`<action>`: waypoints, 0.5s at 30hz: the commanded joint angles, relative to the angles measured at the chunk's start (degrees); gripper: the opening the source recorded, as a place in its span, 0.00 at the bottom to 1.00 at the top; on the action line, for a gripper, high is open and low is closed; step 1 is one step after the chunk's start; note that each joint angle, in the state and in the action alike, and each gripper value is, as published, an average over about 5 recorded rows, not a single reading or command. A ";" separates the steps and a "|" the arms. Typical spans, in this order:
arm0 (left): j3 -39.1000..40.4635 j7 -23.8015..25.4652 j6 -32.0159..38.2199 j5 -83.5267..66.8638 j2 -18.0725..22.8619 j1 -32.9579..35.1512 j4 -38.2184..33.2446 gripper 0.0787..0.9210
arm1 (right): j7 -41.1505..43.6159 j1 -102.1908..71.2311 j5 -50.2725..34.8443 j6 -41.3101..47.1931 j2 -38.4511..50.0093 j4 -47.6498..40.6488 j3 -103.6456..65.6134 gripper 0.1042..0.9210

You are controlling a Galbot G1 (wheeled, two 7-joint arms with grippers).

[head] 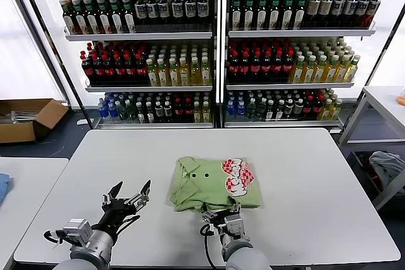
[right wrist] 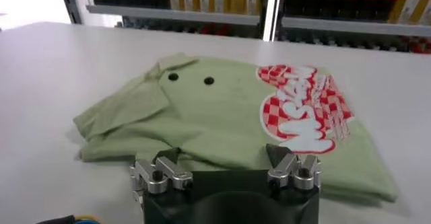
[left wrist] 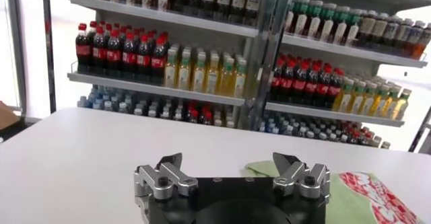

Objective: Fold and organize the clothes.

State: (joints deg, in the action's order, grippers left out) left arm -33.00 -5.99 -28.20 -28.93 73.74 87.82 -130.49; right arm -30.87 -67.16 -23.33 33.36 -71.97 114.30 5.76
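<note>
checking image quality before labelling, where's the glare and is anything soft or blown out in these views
Head view: daylight blows out the windows behind the shelves; the polo shirt is evenly lit on the table. Left wrist view: the bright window washes out the side, and the bottles look slightly soft. Right wrist view: the shirt's print is sharp, with a soft shadow under its edge.

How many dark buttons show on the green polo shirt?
2. Both sit side by side on the light green polo shirt, just below its collar: one button nearer the collar point, the other button toward the checkered print. Folds may hide more.
</note>
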 commanded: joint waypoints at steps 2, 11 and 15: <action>0.92 -0.09 -0.09 0.24 0.74 -0.62 -0.05 0.88 | 0.67 -4.63 0.74 -0.13 4.60 19.40 -12.20 0.88; 2.57 -1.10 3.07 4.96 2.95 -1.13 0.31 0.88 | 1.18 -6.21 -2.73 -0.90 5.04 13.69 -27.74 0.88; 2.79 -1.85 5.42 8.78 3.69 -0.75 0.28 0.88 | 1.49 -7.44 -3.33 -1.54 4.69 12.02 -29.57 0.88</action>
State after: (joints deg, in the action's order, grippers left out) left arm -30.79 -6.74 -26.60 -26.44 76.02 86.86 -130.22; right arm -29.96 -71.72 -24.76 32.61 -68.22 126.38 -10.65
